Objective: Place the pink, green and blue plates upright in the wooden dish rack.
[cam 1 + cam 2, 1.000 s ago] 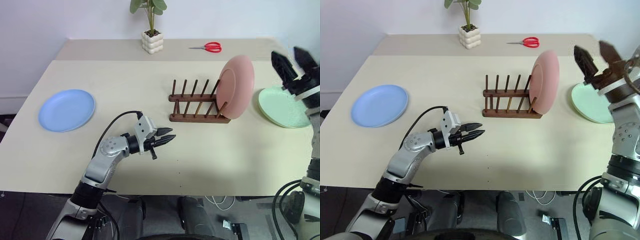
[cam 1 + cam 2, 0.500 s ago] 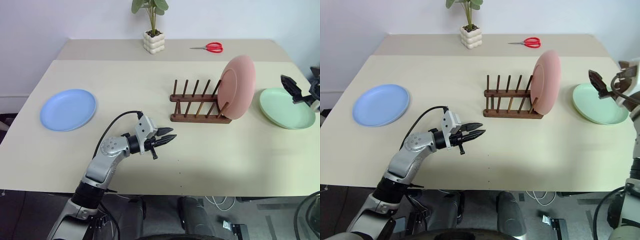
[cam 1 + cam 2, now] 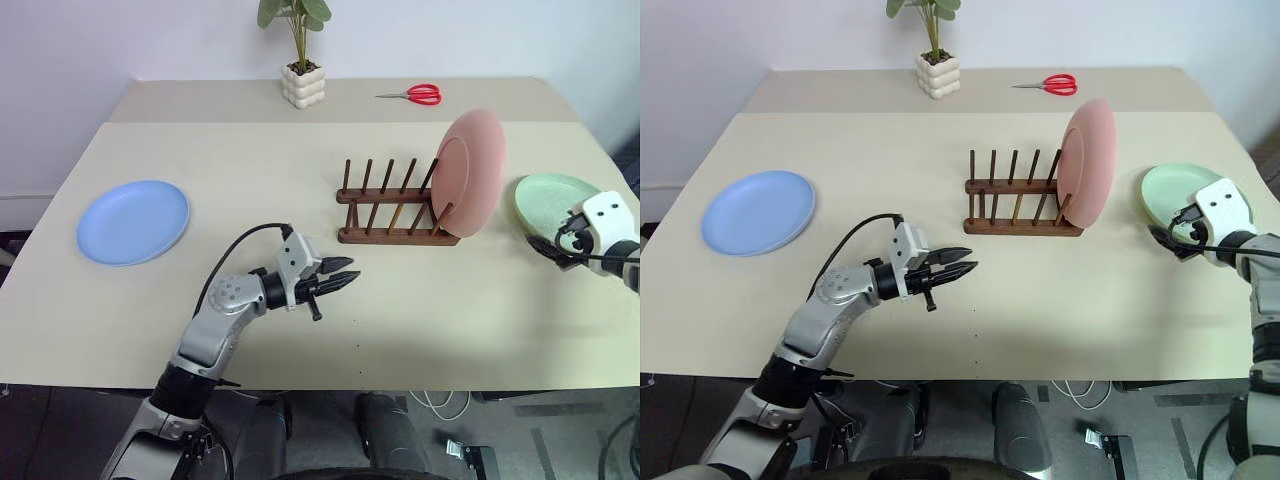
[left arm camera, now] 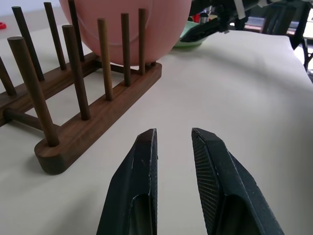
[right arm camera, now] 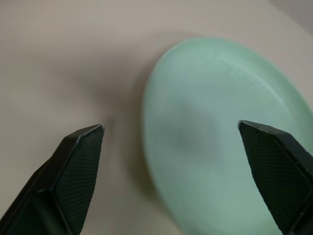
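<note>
Beige tabletop [image 3: 300,190] carries the wooden dish rack [image 3: 392,205] near its middle, with the pink plate [image 3: 470,172] standing upright in the rack's right end slot. Just right of it the green plate [image 3: 552,200] lies flat, and the right gripper [image 5: 171,171] hangs at its near edge, jaws spread wide and empty. Far left lies the blue plate [image 3: 132,221], flat. Nearer the front edge, the left gripper [image 3: 340,280] points toward the rack, jaws slightly apart, holding nothing. Red scissors [image 3: 413,95] and a potted plant [image 3: 300,60] sit at the back.
</note>
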